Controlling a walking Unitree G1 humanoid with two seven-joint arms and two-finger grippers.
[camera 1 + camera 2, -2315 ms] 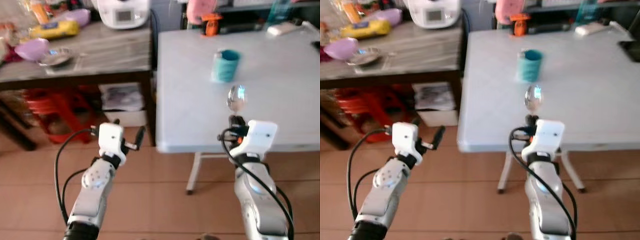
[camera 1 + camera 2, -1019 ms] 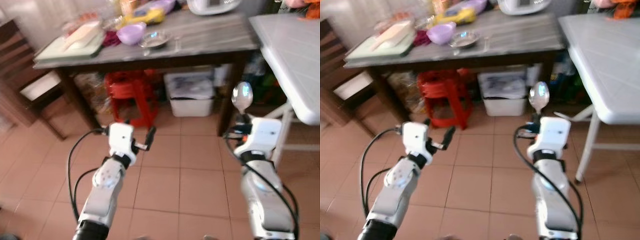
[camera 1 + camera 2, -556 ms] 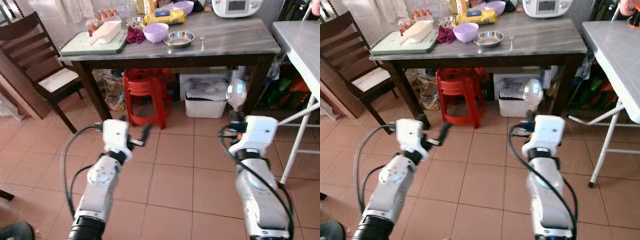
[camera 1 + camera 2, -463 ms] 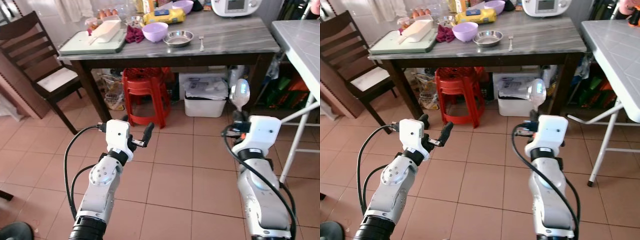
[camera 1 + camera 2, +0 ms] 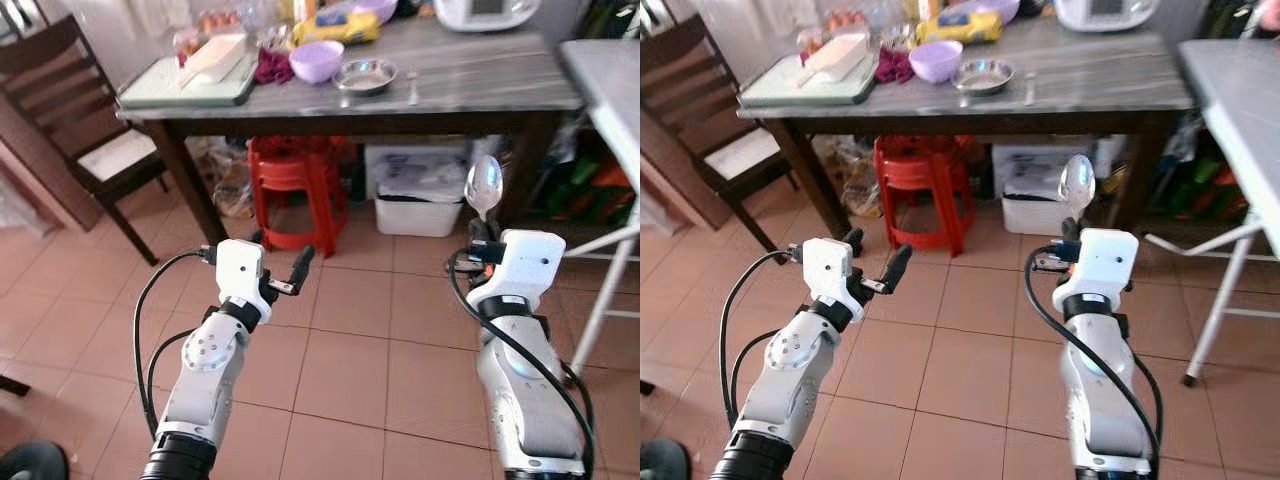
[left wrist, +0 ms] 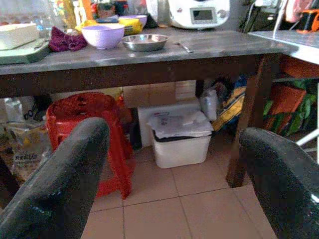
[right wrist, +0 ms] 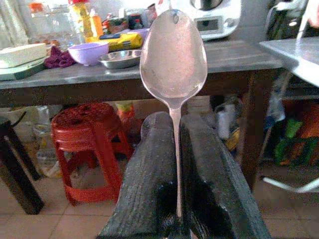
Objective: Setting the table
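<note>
Tiled floor lies before a cluttered grey surface [image 5: 470,85]. Facing it, right claw [image 7: 177,199] pinches a light, stiff, slippery spoon [image 7: 173,55] by its thin handle; left claw [image 6: 174,164] gapes wide, empty.

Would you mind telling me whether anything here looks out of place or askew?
Nothing stands out. The right gripper holds the spoon upright, bowl up, and the left gripper is open with nothing in it.

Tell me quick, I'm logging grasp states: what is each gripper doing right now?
Left gripper: open, holding nothing.
Right gripper: shut on the spoon, bowl pointing up.
</note>
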